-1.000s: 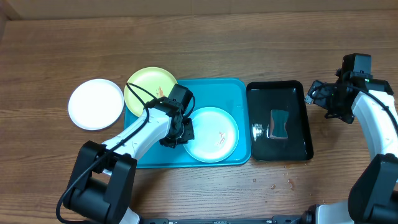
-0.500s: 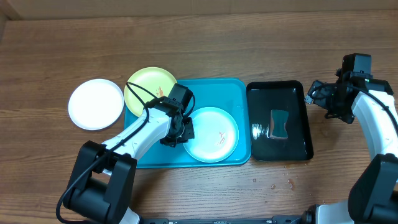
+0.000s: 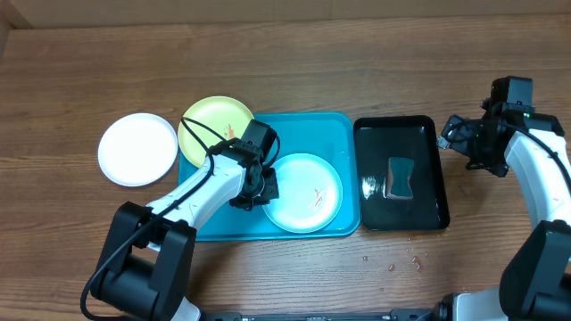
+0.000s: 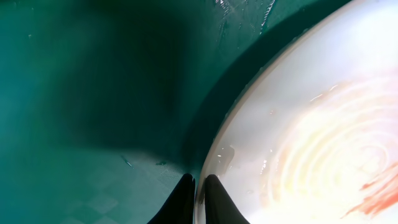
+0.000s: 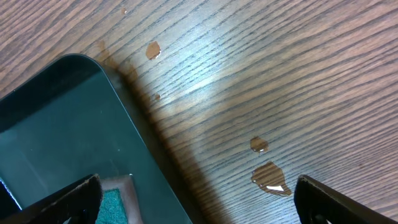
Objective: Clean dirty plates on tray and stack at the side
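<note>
The light blue plate [image 3: 305, 193] with orange-red smears lies in the turquoise tray [image 3: 330, 132]. My left gripper [image 3: 254, 191] is shut on its left rim; in the left wrist view the two fingertips [image 4: 199, 196] pinch the plate's edge [image 4: 298, 137] over the tray floor [image 4: 93, 93]. The yellow-green plate [image 3: 212, 120], with a small smear, rests partly over the tray's top left corner. The white plate [image 3: 137, 148] lies on the table left of the tray. My right gripper [image 3: 471, 143] is open and empty above the table right of the black tray; its fingers [image 5: 199, 199] are wide apart.
A smaller black tray [image 3: 401, 169] holding water and a green sponge [image 3: 401, 176] sits right of the turquoise tray; its corner shows in the right wrist view [image 5: 56, 124]. Water drops [image 5: 268, 177] lie on the wooden table beside it.
</note>
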Robot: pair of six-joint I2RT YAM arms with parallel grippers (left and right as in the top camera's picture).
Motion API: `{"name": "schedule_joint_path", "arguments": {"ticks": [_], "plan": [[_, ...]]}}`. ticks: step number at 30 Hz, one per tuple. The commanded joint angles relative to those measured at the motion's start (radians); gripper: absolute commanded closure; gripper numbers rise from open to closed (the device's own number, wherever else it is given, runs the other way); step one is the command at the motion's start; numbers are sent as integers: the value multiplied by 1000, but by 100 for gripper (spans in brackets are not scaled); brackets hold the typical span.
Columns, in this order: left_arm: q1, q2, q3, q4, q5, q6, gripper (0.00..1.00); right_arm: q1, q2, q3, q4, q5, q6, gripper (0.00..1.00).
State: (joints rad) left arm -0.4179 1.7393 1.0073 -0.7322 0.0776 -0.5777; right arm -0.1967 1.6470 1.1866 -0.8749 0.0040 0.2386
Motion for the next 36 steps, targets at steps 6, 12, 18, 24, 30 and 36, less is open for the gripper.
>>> {"name": "schedule_joint_path", "arguments": {"ticks": [6, 12, 18, 24, 30, 36], "plan": [[5, 6, -6, 4, -11, -1, 90, -4, -1, 19, 6, 1, 3, 0], [4, 6, -6, 3, -10, -1, 90, -4, -1, 19, 6, 1, 3, 0], [5, 6, -6, 4, -10, -2, 90, -4, -1, 19, 6, 1, 3, 0], [5, 6, -6, -3, -11, 6, 90, -4, -1, 19, 6, 1, 3, 0], [5, 6, -6, 0, -11, 6, 92, -4, -1, 19, 6, 1, 3, 0], [5, 6, -6, 3, -10, 6, 92, -4, -1, 17, 172, 1, 0, 0]]}}
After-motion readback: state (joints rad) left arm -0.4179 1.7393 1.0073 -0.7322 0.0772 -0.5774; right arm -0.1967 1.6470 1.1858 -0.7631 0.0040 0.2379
